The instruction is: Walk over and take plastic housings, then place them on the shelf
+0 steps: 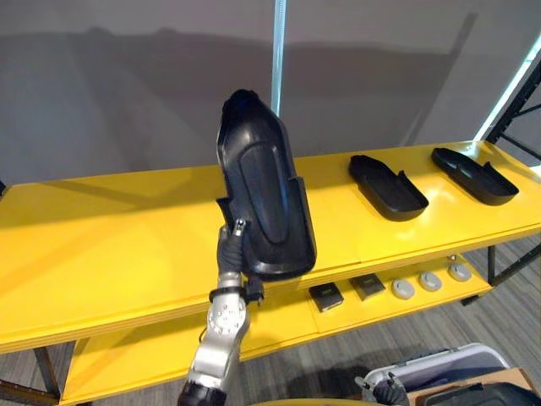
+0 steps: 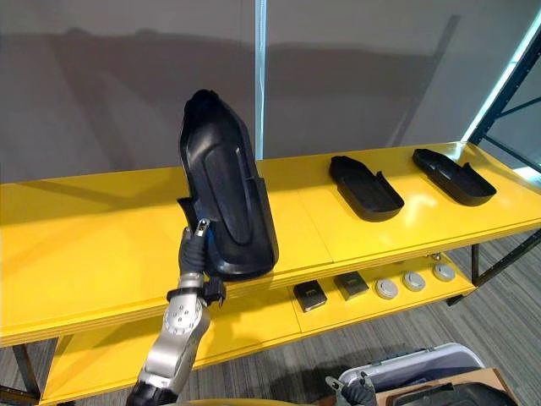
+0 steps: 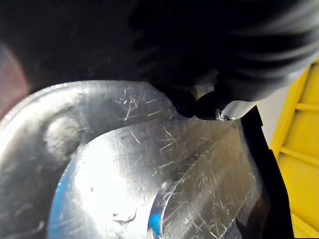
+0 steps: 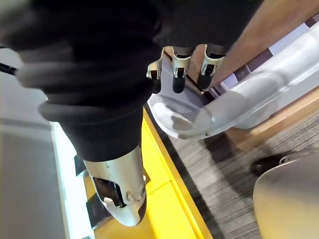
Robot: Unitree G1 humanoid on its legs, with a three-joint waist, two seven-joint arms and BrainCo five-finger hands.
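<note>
A plain grey wall [image 1: 127,85] closes the far side; a narrow pale vertical strip [image 1: 277,51] runs up it near the middle. In front stands a two-level shelf [image 1: 101,228] — yellow boards on dark metal legs [image 1: 491,262], the lower board [image 1: 127,359] directly beneath the upper. Floor [image 1: 516,313]: grey ribbed carpet. At the right stands a dark metal rack [image 1: 526,110], with a bright slanting light strip [image 2: 505,74] beside it.

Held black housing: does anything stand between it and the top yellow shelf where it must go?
Nothing visible does. The held housing, gripped upright by the left hand, is over a bare stretch of the top shelf. Two other housings lie on that shelf farther to the robot's right, apart from it.
</note>
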